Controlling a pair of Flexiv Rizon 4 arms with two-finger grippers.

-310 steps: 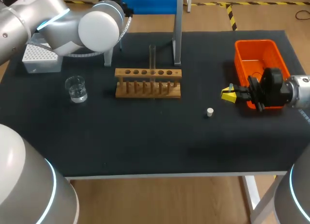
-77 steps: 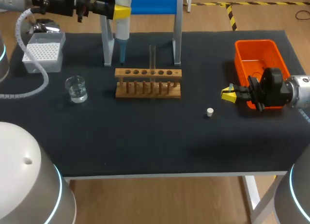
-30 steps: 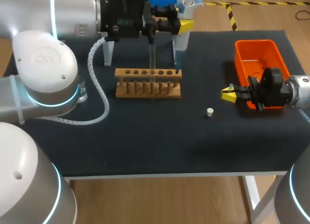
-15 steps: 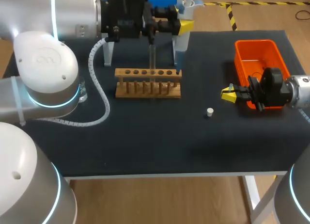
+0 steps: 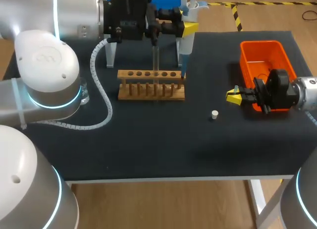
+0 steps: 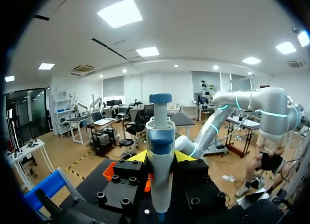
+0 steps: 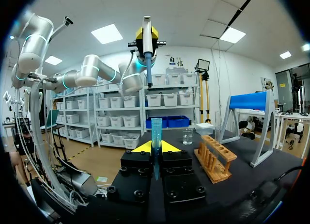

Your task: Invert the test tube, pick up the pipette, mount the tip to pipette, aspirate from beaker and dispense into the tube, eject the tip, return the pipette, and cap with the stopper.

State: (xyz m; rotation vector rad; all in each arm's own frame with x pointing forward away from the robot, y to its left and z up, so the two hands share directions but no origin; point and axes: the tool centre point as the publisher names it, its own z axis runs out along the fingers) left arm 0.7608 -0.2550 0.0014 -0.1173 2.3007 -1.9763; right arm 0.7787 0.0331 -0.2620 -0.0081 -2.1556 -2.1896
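My left gripper [image 5: 188, 27] reaches across the back of the table, shut on the white and blue pipette [image 5: 185, 40], which hangs upright. Its blue tip [image 5: 184, 73] ends just behind the right end of the wooden rack [image 5: 151, 85]. A clear test tube [image 5: 155, 60] stands in the rack, left of the pipette. In the left wrist view the pipette [image 6: 161, 136] sits between the yellow fingers. My right gripper [image 5: 234, 96] hovers beside the orange bin, shut on a thin blue pipette tip [image 7: 156, 132]. The white stopper [image 5: 214, 114] lies on the mat.
An orange bin [image 5: 247, 53] sits at the right. The blue-topped pipette stand [image 5: 181, 45] rises behind the rack. The water beaker [image 7: 188, 136] and white tip box [image 7: 206, 128] are far left, mostly hidden by my left arm in the head view.
My left arm carried the pipette from the stand's left leg to the rack's right end, and in the last second lowered it slightly. The right arm has not moved.
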